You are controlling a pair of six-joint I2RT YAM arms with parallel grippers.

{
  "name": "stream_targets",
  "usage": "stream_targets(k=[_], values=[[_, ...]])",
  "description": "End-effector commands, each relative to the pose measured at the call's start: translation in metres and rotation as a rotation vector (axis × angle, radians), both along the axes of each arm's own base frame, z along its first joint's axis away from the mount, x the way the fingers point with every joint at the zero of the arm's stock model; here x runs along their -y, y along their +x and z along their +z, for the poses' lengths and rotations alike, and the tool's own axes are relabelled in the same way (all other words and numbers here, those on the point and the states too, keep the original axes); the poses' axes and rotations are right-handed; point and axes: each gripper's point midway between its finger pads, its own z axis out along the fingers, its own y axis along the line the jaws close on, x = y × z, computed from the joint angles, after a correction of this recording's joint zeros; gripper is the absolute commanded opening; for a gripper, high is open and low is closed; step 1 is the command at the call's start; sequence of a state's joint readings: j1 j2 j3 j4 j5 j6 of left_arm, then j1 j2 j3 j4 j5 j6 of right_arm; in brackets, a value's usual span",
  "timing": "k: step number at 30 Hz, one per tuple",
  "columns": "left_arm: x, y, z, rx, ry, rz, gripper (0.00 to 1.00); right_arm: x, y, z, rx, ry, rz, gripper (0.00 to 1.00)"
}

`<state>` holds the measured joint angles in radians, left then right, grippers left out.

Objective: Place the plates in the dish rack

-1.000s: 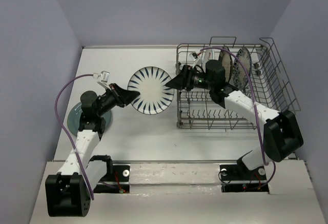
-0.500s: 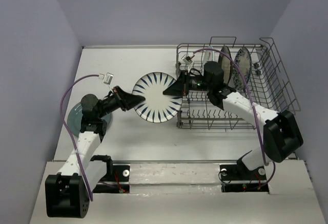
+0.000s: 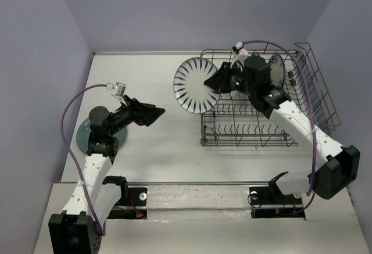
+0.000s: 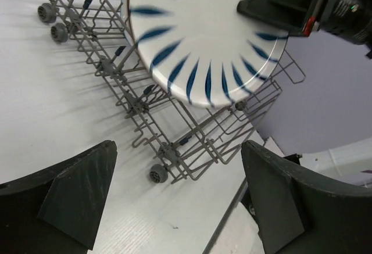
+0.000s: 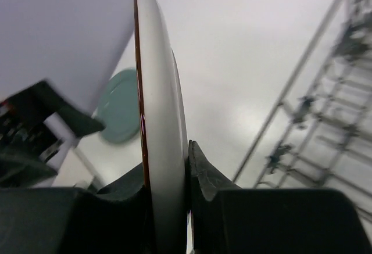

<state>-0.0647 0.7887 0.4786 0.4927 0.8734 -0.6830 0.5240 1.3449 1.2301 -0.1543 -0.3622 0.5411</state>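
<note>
Striped plate (image 3: 196, 84) now pinched by rim in right jaws alone, tilted, raised; rack (image 3: 250, 129) just beneath them. Left jaws have let go, spread, empty. Slotting likely next.

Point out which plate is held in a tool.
The blue-striped plate, pinched at its rim by the right tool; the teal plate lies flat on the table.

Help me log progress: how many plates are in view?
3: blue-striped plate in the right gripper by the dish rack; teal plate under the left arm; patterned plate standing in the rack. The right arm may hide more.
</note>
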Motion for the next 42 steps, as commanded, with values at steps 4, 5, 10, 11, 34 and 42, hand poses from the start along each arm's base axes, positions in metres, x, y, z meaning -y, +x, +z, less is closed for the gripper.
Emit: stream_targets(k=[4,5,10,11,34,42], values=[[-0.005,0.006,0.011,0.071,0.127,0.079,0.99,0.11,0.072,0.102,0.296,-0.242,-0.617,0.07],[-0.004,0.006,0.012,0.08,0.132,0.077,0.99,0.125,0.077,0.111,0.319,-0.285,-0.695,0.07],[-0.001,0.004,0.012,0.079,0.134,0.065,0.99,0.141,0.105,0.106,0.333,-0.427,-0.802,0.07],[0.0,0.003,0.012,0.08,0.134,0.062,0.99,0.141,0.108,0.115,0.347,-0.425,-0.815,0.07],[0.001,0.004,0.007,0.063,0.137,0.057,0.99,0.095,0.163,-0.021,0.125,-0.639,-0.76,0.07],[0.001,0.005,0.007,0.061,0.137,0.062,0.99,0.087,0.155,-0.055,0.088,-0.701,-0.742,0.07]])
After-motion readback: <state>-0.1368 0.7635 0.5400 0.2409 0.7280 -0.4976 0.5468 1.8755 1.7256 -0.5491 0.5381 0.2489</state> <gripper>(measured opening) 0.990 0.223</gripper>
